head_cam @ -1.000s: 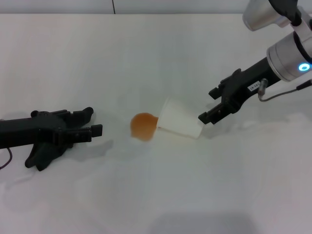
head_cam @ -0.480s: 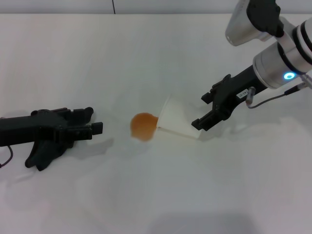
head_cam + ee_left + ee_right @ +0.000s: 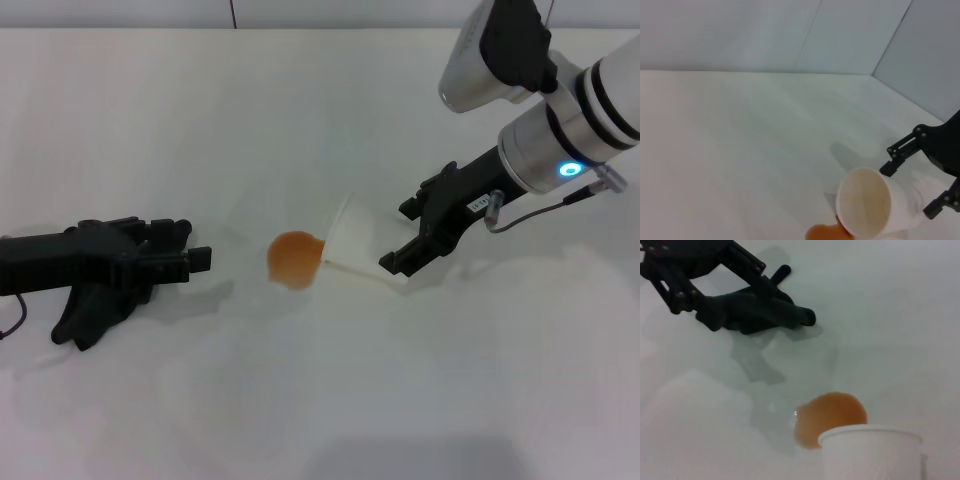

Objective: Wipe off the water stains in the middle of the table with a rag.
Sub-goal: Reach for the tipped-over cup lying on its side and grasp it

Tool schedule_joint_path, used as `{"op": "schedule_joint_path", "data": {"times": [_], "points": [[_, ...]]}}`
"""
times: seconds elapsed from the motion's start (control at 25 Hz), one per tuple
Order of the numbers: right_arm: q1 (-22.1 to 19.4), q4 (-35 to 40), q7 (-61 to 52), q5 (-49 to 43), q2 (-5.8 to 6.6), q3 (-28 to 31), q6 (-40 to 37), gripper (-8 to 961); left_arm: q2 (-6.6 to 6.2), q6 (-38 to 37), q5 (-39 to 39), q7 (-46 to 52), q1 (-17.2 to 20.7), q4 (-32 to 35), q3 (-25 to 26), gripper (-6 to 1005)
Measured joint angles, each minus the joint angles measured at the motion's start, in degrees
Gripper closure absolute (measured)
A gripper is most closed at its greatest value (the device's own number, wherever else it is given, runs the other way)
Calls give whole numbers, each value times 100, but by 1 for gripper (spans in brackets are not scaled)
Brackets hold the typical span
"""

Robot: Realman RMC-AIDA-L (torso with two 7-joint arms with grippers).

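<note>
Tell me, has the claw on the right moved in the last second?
Yes. The right claw has slid leftward along the tipped paper cup, nearer the orange puddle; the cup itself stayed put.

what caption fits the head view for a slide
Right gripper at the base of a tipped cup beside the orange stain; left gripper hovers over the rag.

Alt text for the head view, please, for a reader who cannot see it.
A white paper cup lies tipped on the white table, an orange water stain at its mouth. The right claw reaches its base, while the left claw hovers leftward over a black rag.
</note>
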State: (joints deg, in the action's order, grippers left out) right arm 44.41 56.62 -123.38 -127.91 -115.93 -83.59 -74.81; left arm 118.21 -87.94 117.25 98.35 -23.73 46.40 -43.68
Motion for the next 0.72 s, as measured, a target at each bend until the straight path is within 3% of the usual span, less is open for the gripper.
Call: {"op": "schedule_joint_path", "data": {"times": [0.72], "points": [[30,-171,-39,0,-4,-391,416,112,0,22,0,9,-17,0,0,108]]}}
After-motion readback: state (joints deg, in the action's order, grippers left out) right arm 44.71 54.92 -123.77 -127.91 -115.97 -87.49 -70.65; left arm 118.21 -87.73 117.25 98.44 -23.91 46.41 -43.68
